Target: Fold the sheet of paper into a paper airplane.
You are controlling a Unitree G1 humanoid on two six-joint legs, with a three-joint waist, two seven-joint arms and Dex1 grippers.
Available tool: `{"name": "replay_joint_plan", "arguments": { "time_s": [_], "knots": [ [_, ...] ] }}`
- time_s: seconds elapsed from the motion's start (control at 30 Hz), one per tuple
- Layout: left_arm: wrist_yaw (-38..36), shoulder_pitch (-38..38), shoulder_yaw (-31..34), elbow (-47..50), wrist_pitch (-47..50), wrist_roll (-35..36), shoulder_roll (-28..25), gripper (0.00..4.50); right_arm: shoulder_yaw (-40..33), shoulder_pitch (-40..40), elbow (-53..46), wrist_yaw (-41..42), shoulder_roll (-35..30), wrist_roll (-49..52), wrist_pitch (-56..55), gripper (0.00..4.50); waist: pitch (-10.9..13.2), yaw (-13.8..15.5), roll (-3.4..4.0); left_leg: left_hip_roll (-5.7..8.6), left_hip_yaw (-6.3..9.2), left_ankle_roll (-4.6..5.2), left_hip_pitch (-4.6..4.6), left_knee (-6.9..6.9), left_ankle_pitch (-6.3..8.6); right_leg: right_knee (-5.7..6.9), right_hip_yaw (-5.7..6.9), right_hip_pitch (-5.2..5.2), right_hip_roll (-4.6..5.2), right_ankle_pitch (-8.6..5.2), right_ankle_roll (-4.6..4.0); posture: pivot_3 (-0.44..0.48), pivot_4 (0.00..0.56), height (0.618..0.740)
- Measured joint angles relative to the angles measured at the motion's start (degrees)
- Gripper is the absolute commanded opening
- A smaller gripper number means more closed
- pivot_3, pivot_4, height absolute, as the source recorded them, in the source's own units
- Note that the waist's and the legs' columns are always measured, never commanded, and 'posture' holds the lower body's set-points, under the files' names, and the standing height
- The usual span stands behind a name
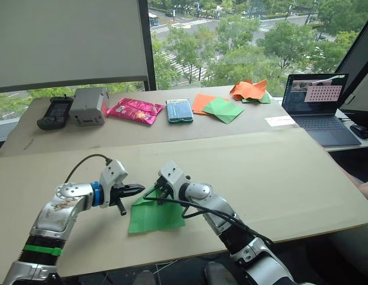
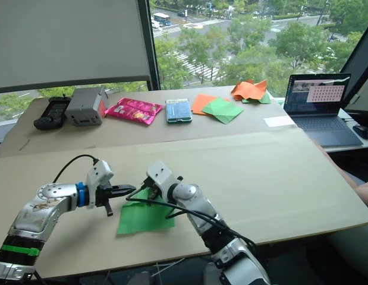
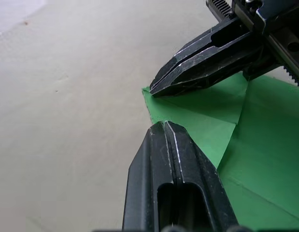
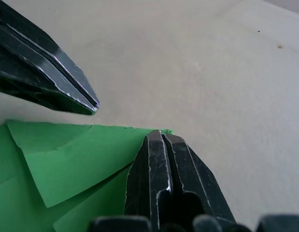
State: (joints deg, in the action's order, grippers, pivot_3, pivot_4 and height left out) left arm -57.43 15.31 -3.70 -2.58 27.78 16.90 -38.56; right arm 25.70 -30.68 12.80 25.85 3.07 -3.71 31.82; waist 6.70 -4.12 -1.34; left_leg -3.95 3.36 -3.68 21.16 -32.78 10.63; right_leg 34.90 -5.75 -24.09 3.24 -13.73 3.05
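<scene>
The sheet of paper [image 1: 155, 214] lies flat on the tan table [image 1: 279, 172] directly under and between my two grippers, its far edge at my fingertips and the rest spreading back toward me. In my wrist views a corner flap is folded over onto the sheet, with a crease running away from it.

My left gripper [image 1: 136, 189] has its fingers pressed together with nothing between them; the tip hovers just off the paper's left edge. My right gripper [image 1: 159, 191] is also closed with no gap between its fingers, its tip resting on the paper's far edge just beside my left one. The two tips point at each other and are close but apart. I cannot tell whether the right tip pinches the paper or merely presses on it.

Well beyond my grippers, on the far strip of the table, lie a plain green sheet [image 1: 224, 109] overlapping an orange sheet [image 1: 201, 102], and past them to my right a crumpled orange paper [image 1: 249, 89]. Farther to my left along that row are a teal packet [image 1: 179, 111], a pink snack bag [image 1: 135, 110], a grey box [image 1: 88, 106] and a black device [image 1: 54, 113]. A laptop [image 1: 322, 105] stands open far off to my right.
</scene>
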Motion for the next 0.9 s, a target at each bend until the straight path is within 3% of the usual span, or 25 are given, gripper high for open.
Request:
{"name": "replay_joint_plan", "arguments": {
  "time_s": [0.43, 0.9],
  "knots": [
    [0.1, 3.4, -2.7, -6.5, -5.3, -3.6, 1.8, 0.03, -0.2, -0.1, 0.1, -0.2, 0.0, -0.1, 0.0, 0.0, -0.1, 0.0, -0.12, 0.0, 0.02, 0.24, -0.01, 0.0, -0.15, 0.02, 0.0, 0.04, -0.01, 0.0, 0.0, 0.0, 0.15, 0.725],
    [-1.5, -1.1, -1.7, -2.8, -6.2, -3.2, -0.4, 0.03, 0.0, 0.0, 0.1, -0.2, 0.1, -0.1, 0.2, 0.0, -0.2, 0.0, 0.07, 0.0, 0.02, 0.23, -0.05, 0.0, -0.14, 0.03, 0.0, 0.06, 0.0, 0.0, 0.0, 0.0, 0.15, 0.725]
  ]
}}
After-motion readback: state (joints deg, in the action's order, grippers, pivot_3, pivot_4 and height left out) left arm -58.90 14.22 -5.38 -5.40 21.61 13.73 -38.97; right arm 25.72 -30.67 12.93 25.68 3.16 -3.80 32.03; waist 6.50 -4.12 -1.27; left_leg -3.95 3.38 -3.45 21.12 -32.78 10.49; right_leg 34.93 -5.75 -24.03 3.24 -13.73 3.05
